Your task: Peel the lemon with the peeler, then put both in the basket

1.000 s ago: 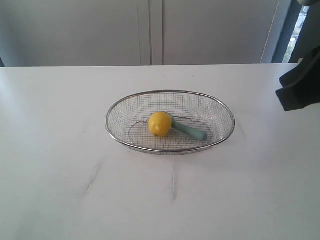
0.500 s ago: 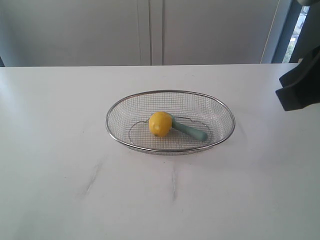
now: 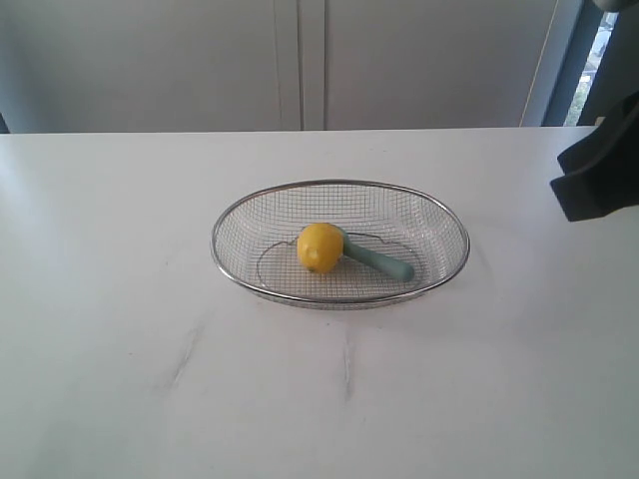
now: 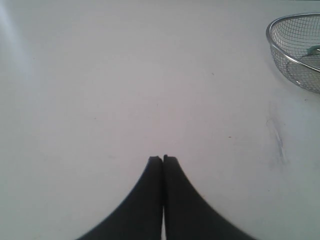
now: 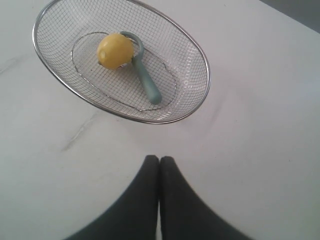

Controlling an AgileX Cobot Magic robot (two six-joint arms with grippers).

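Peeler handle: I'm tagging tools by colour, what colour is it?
The peeler handle is pale teal-green, clearest in the right wrist view.

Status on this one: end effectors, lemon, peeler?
Left end effector shut, empty. Right end effector shut, empty. Lemon beside peeler head, both in basket. Nothing obstructing.

A white table was seen filling most of the view, its top evenly lit. Faint grey scuff marks were picked out on the table's near part. Behind the table's far edge a grey panelled wall was shown, and a window strip was glimpsed beyond the table's far right corner.
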